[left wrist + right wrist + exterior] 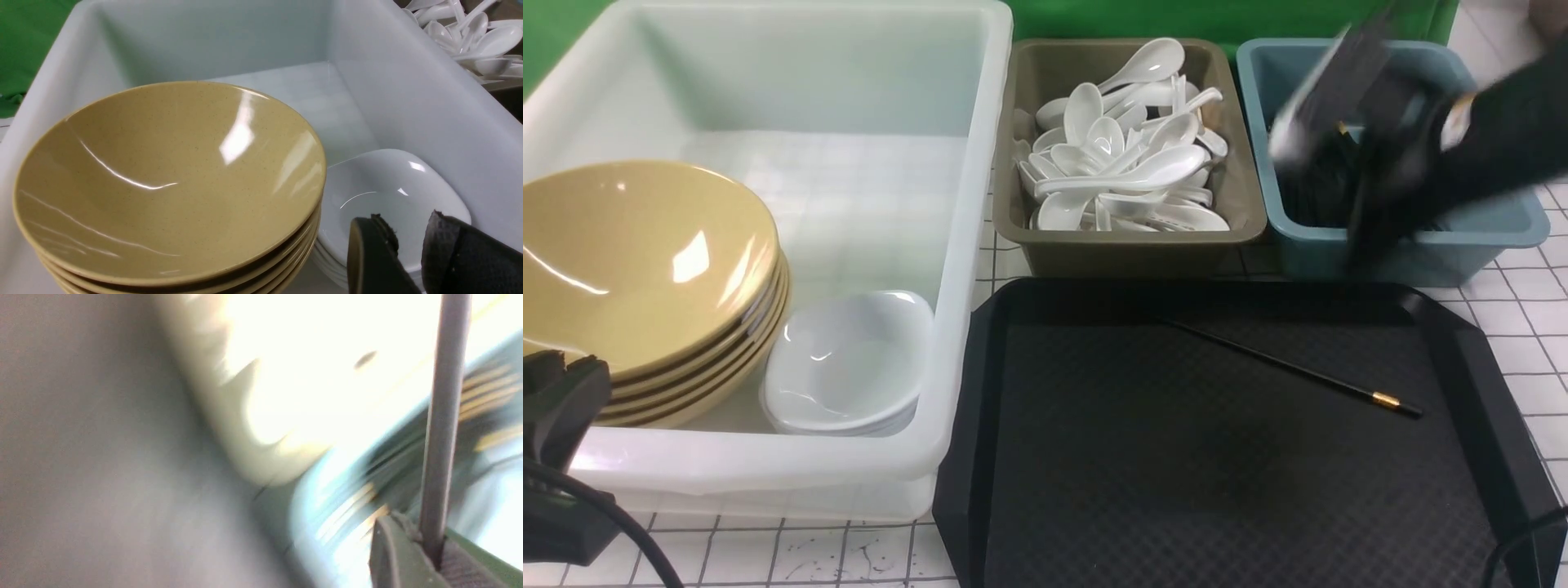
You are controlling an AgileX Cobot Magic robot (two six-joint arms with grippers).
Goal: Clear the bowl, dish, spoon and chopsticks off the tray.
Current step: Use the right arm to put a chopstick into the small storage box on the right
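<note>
Right tool (429, 549) clamped on one chopstick (443, 416), blurred, above blue bin (1478, 253). Left tool (404, 245) fingers apart, empty, at the near left corner of white tub (980, 163), beside the bowl (163, 179) topping its stack. Other chopstick (1290, 367) lies alone on the tray (980, 408). Spoon pile (1119, 163) in brown bin (1127, 245). Nearly done, I judge: only the sticks left.
</note>
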